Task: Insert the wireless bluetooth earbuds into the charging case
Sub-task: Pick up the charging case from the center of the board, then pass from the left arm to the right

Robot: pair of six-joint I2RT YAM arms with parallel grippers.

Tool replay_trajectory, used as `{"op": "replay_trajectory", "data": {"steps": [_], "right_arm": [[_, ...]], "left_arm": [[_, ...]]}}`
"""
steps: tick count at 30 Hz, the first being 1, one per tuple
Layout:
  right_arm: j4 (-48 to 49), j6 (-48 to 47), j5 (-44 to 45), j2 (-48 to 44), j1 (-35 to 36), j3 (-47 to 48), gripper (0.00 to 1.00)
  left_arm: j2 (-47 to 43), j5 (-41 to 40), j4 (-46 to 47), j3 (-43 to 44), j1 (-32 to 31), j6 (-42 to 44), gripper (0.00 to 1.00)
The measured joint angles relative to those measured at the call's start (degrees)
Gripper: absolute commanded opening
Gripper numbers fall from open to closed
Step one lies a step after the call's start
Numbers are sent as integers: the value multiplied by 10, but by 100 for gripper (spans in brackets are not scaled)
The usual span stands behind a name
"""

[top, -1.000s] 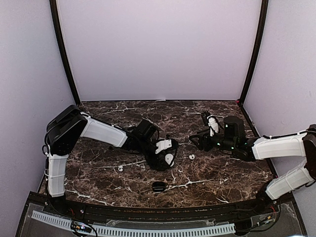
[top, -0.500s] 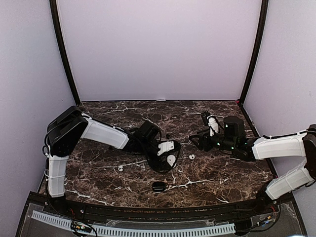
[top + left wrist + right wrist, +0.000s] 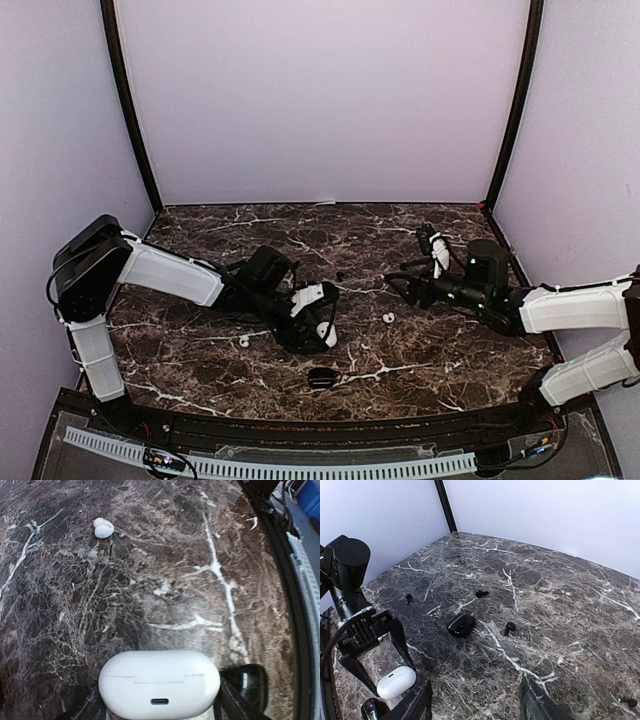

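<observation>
On the dark marble table point(image 3: 450, 350), the wireless bluetooth earbuds lay loose and well apart: one white earbud point(image 3: 103, 528) sat alone on bare stone ahead of the left wrist camera, a second white earbud point(image 3: 388, 318) lay to the left of the left gripper, and several black earbuds point(image 3: 481, 593) dotted the far side. Each looked tiny, glossy and rounded, so they were probably very light, hard and slippery, apt to roll or squirt out of a pinch rather than break. The safest hold would likely be a low, gentle pinch across the widest part of the body, fingertips almost on the stone. The white charging case point(image 3: 159, 680) was held just above the table with its charging port facing the left wrist camera and its lid seam shut, so it would probably need opening before any bud could go in. It was smooth and pill-shaped, rigid, and best gripped across its ends. The left gripper point(image 3: 318, 322) had its jaws set wide against those two ends and appeared to hold the case. A closed black case point(image 3: 461, 625) lay near it, toward the table's near edge. The right gripper point(image 3: 475, 710) hovered above the table with its jaws parted and nothing between them.
</observation>
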Motion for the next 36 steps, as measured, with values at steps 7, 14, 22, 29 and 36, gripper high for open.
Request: {"op": "replay_trajectory", "data": {"steps": [7, 14, 22, 29, 36], "right_arm": [[37, -38, -122, 10, 0, -2, 79], [-42, -197, -217, 26, 35, 47, 71], [-36, -453, -154, -9, 166, 0, 63], [-33, -576, -110, 12, 198, 3, 59], [-42, -629, -99, 60, 225, 37, 58]], "left_arm": [[-78, 88, 23, -45, 1, -60, 60], [-88, 152, 30, -66, 1, -87, 60], [-88, 200, 30, -69, 1, -95, 60], [-87, 212, 26, -69, 1, -95, 60], [-87, 223, 24, -69, 1, -94, 60]]}}
